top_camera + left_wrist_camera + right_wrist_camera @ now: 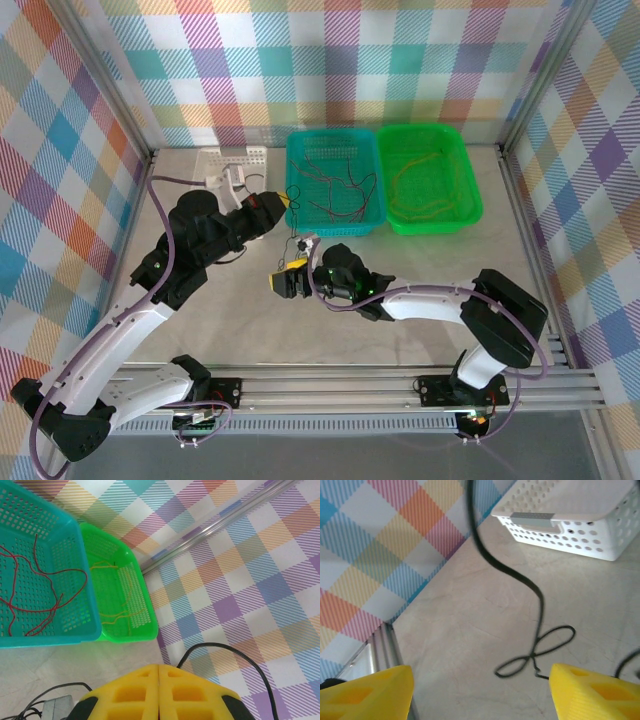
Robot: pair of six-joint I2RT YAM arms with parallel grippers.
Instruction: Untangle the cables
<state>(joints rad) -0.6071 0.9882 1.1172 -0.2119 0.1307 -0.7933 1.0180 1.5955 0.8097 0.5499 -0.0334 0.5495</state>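
Note:
My left gripper [284, 200] hovers by the near left corner of the teal basket [372, 222], its yellow fingers [135, 690] pressed together. A thin black cable [235, 652] comes out from behind their tips, and the gripper is shut on it. The black cable [298, 235] hangs in the air, with a figure-eight loop [535, 652] in it. My right gripper [283, 280] sits low over the table beside that loop, open, nothing between its fingers [592, 692]. Red cables [45, 595] lie in the teal basket [75, 555]. Yellow-orange cables [425, 195] lie in the green basket [470, 215].
A white perforated basket [232, 165] stands at the back left, behind the left arm; it is also ahead of the right gripper [482, 695]. Metal frame rails [520, 200] and checkered walls border the table at the back, left and right.

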